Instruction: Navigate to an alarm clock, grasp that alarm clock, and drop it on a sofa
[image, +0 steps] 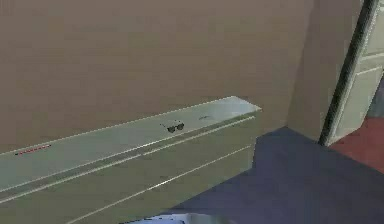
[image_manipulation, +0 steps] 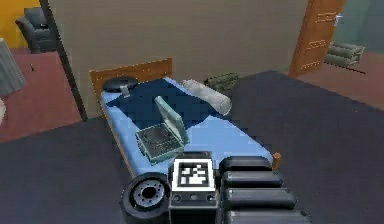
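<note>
Jaws low before blue bed (image_manipulation: 120, 125), any load indiscernible

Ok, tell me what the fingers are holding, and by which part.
It cannot be told: the gripper sits low in the arm side view, near the bed, its far end not made out.

Bed (image_manipulation: 122, 130) bearing laptop (image_manipulation: 162, 135), pillow (image_manipulation: 210, 98), dresser (image: 150, 160) bearing small dark thing (image: 175, 127)

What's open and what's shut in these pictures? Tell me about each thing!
laptop, open, lying on the bed
white door, open
orange door, looks open
dresser drawers, shut
</note>
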